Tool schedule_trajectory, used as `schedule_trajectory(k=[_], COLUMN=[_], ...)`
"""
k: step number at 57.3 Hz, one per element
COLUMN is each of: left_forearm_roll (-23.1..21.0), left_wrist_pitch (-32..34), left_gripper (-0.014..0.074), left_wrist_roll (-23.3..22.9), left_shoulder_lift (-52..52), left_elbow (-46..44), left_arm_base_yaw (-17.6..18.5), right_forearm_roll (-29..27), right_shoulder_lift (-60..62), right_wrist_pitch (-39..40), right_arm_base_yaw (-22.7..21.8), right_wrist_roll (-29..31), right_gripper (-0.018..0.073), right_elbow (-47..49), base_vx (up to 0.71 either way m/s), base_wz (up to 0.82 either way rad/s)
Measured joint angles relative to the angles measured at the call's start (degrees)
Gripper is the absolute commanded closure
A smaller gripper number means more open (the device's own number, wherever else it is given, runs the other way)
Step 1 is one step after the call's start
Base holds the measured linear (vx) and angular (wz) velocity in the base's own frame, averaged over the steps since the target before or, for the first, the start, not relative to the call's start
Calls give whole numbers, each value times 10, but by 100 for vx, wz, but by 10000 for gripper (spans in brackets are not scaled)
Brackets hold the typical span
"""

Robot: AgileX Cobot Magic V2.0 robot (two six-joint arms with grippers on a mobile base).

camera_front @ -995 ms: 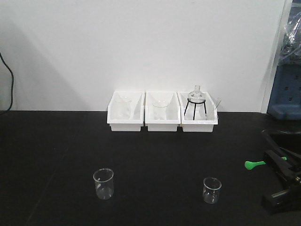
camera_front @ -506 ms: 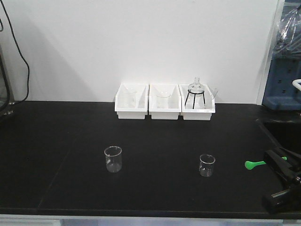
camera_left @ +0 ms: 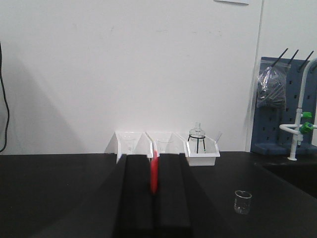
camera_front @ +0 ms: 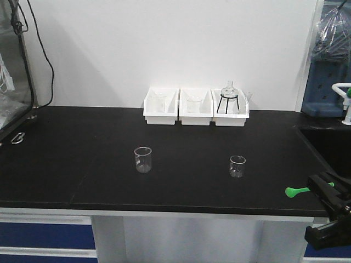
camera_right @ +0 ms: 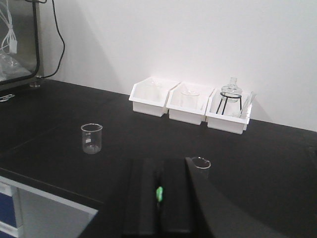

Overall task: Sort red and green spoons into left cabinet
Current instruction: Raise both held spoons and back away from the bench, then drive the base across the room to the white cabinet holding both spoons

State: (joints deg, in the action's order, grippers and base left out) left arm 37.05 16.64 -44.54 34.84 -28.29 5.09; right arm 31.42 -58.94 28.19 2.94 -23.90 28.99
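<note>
Right gripper (camera_front: 315, 185) pinches green spoon (camera_front: 296, 190), bowl pointing left, handle level.

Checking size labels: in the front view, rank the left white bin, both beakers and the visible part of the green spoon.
1. left white bin
2. left beaker
3. right beaker, only slightly smaller
4. green spoon, bowl end only
The bin is farthest back yet looks largest.
</note>
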Motion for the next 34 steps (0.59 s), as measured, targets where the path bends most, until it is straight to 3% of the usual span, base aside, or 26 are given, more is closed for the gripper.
schedule_trajectory(k=[34], left_forearm_roll=[0], left_wrist_pitch=[0], left_gripper=[603], left_wrist_roll=[0], left_shoulder_lift=[0], left_elbow=[0], left_arm_base_yaw=[0], right_forearm_roll=[0], right_shoulder_lift=[0], right_wrist_pitch=[0], right_arm_base_yaw=[0], right_wrist_roll=[0], right_gripper=[564], right_elbow=[0], base_vx=[-27], base_wz=[2])
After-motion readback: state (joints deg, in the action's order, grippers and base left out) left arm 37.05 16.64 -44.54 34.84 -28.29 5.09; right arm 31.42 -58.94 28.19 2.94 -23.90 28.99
